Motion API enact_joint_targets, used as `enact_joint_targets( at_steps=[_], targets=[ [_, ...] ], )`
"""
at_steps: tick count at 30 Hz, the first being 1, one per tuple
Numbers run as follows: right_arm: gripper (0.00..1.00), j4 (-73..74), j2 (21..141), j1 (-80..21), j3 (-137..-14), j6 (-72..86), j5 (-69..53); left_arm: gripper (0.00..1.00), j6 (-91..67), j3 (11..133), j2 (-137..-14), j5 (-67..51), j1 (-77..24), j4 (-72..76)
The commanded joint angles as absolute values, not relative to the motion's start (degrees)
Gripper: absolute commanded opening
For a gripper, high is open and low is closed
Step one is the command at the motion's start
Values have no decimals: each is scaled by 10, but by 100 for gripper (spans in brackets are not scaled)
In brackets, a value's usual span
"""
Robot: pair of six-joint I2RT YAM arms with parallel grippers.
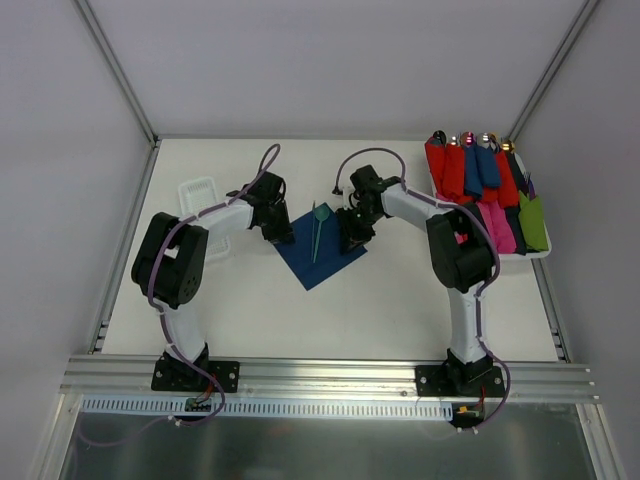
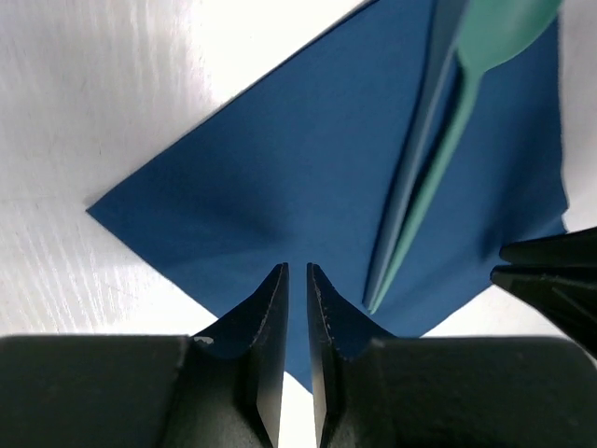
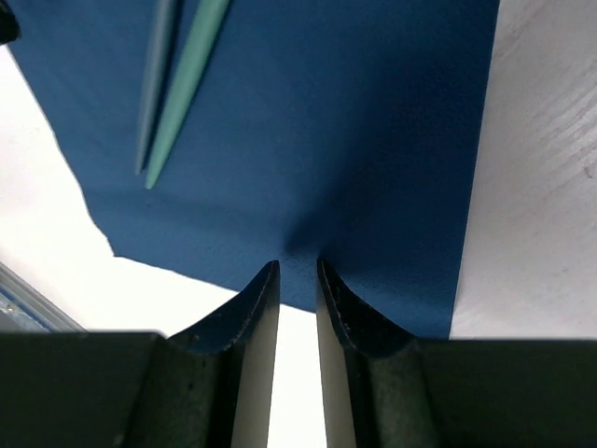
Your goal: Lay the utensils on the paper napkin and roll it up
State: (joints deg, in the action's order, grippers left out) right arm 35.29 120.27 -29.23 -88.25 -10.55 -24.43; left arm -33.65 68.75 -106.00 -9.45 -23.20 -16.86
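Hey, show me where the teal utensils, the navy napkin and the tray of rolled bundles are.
teal utensils [image 2: 504, 30], left wrist view, broad end.
navy napkin [image 3: 373, 112], right wrist view, flat middle.
tray [image 1: 541, 255], top external view, near white rim.

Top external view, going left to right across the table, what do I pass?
Clear plastic tray → left tool → teal utensils → right tool → white tray of coloured rolled bundles.
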Motion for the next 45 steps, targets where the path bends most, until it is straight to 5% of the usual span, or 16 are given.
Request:
enact_joint_targets(
  at_steps=[1, 16, 31, 45],
  targets=[
    [25, 380, 1212, -294, -908, -133, -239, 13, -358, 665, -1054, -91, -231, -175],
    [25, 413, 1184, -294, -840, -203, -261, 13, -415, 516, -965, -84, -280, -174],
    [26, 421, 1119, -293, -798, -191, -288, 18, -395, 553, -964, -75, -275, -182],
    [39, 354, 948, -322, -783, -250, -365, 47, -410, 605, -806, -154, -244, -187]
  ],
)
